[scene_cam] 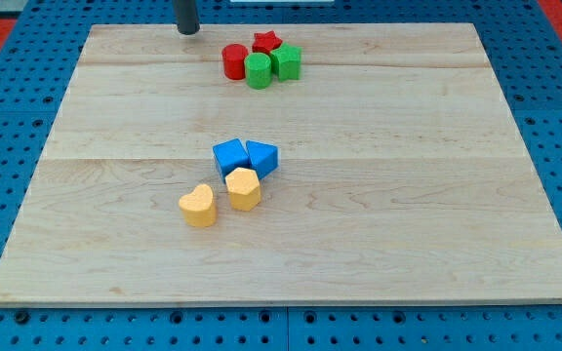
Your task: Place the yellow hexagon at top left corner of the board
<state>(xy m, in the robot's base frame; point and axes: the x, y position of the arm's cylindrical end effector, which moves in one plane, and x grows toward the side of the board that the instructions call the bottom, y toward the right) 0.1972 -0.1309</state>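
Observation:
The yellow hexagon (244,189) lies near the middle of the wooden board (408,234), touching the blue blocks above it. A yellow heart-shaped block (198,206) lies just to its lower left. A blue cube (229,156) and a blue triangular block (262,157) sit side by side above the hexagon. My tip (188,31) stands at the board's top edge, left of centre, far above the yellow hexagon and left of the red and green cluster.
Near the top centre a red cylinder (234,61), a red star (266,42), a green cylinder (258,71) and a green star-shaped block (286,62) are bunched together. A blue perforated table (8,117) surrounds the board.

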